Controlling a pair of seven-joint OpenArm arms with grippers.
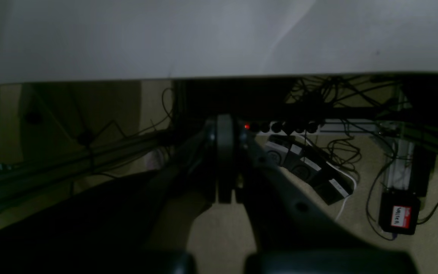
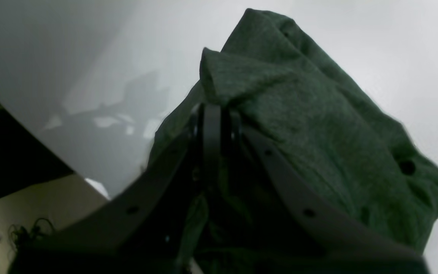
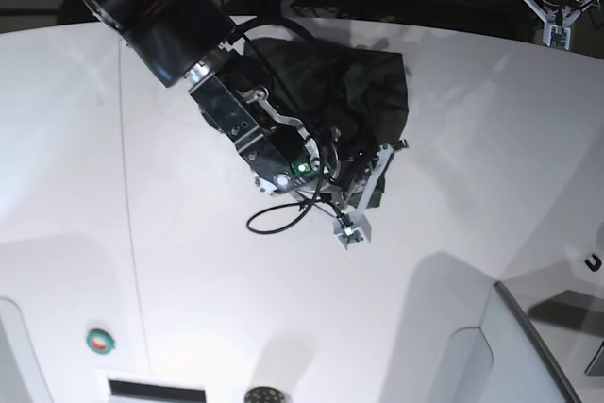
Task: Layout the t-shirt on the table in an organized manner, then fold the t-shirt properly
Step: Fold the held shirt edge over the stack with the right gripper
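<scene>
Dark green knit is lying in a crumpled heap toward the far side of the white bench, the t-shirt not yet spread out at all. The right gripper is reaching over the near edge of that heap, and in the right wrist view its jaws are standing pressed together with a raised fold of the cloth bunched right at their tips, so it is pinching the t-shirt there. The left gripper is parked beyond the bench edge, above the floor with its cables and power strip, jaws pressed together and holding nothing.

By my reading, the layout step is only beginning: one edge is being taken so the garment can be opened. The next move is probably calling for a lift and a pull toward the open near side of the bench, gently enough that the thin knit is not slipping free, with the left gripper coming in to take a second point.
</scene>
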